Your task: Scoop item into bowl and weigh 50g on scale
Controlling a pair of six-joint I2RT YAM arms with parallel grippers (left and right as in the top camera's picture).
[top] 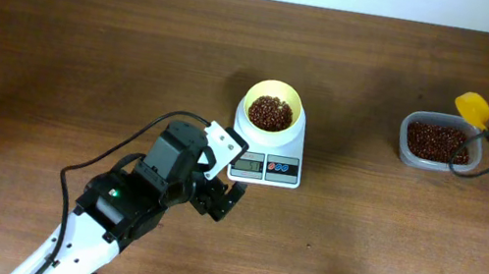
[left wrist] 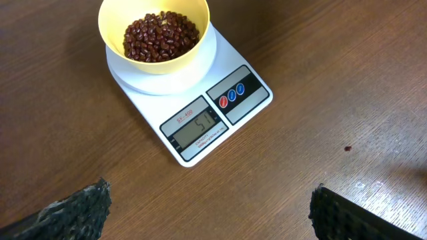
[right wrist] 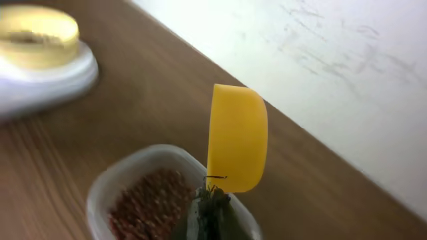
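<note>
Evidently near done. Holds the scoop [right wrist: 237,137] pinched on its side in the right hand [right wrist: 208,207], cup above the rim of the tub [right wrist: 120,175]. Hangs the left hand [top: 224,199] spread wide and empty just short of the scale [left wrist: 248,107], likely to read the display [left wrist: 195,127]. Has the bowl [left wrist: 193,57] centred on the platform [left wrist: 203,67], part-filled with glossy reddish-brown beans [left wrist: 160,37].
</note>
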